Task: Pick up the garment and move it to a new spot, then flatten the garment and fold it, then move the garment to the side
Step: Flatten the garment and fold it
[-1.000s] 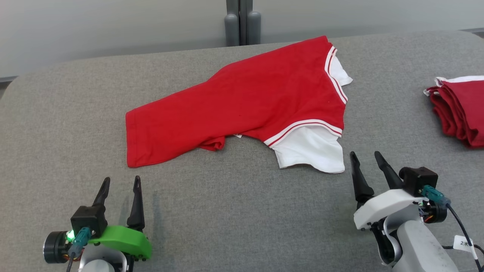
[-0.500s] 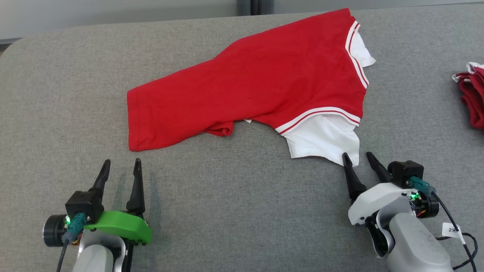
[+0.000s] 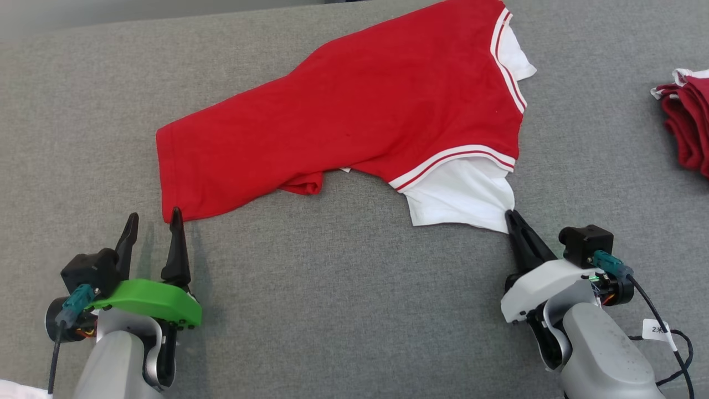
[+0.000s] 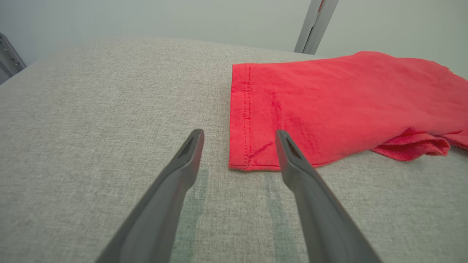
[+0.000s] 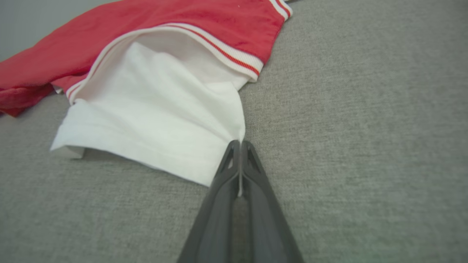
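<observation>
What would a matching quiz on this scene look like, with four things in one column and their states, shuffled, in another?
1 left gripper
2 right gripper
3 shirt
4 red pile

A shut on the white sleeve
B stacked at the far right
C open, holding nothing
D spread out in the middle

Pairs: 1-C, 2-A, 3-D, 4-B

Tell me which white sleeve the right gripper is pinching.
The near sleeve, the larger white flap closest to the robot: the right gripper is shut on its corner. The far sleeve lies untouched.
</observation>
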